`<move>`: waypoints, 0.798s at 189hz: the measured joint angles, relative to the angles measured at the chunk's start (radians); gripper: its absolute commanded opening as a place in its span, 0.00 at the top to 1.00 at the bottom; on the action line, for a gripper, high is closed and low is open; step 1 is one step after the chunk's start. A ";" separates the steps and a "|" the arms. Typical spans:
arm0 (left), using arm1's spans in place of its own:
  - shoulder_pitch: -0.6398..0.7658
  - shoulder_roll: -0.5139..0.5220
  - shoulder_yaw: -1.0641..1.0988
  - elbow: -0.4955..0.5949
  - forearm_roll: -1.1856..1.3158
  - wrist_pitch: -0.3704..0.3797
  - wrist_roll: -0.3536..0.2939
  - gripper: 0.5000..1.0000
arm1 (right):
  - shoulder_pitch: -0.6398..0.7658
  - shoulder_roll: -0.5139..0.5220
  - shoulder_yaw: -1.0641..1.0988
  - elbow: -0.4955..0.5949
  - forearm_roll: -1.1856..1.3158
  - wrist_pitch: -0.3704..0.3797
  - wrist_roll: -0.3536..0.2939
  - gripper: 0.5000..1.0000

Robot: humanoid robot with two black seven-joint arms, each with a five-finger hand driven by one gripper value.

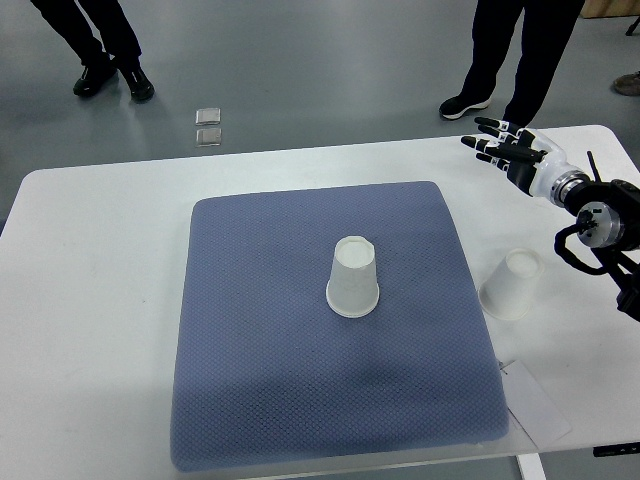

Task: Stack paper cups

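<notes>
I have only the right hand (510,150) in view, up at about two o'clock over the white surface (100,250), its fingers spread wide and holding nothing. The left arm does not show. One paper cup (354,278) stands mouth-down near the middle of the blue mat (260,400). The second cup (511,284) also sits inverted, off the mat on the bare surface at about three o'clock from the first. From my hand, that second cup lies roughly at six o'clock, near and well closer than the centre cup. Both cups stand with their long axes upright, so I judge the next move is a descent onto the nearer cup, gripping its sides.
</notes>
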 measured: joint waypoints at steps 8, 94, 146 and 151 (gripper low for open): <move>0.000 0.000 -0.001 0.000 0.000 0.000 0.000 0.00 | 0.000 0.000 0.000 0.000 0.000 0.000 0.000 0.17; 0.000 0.000 0.000 0.004 0.000 0.002 0.002 0.00 | 0.001 -0.002 0.001 -0.001 0.000 0.000 0.002 0.17; 0.000 0.000 0.000 0.001 0.000 0.002 0.002 0.00 | 0.003 -0.003 0.003 -0.002 0.002 0.009 0.002 0.17; 0.000 0.000 0.000 0.002 0.000 0.002 0.002 0.00 | 0.004 -0.003 0.003 -0.002 0.002 0.010 0.002 0.17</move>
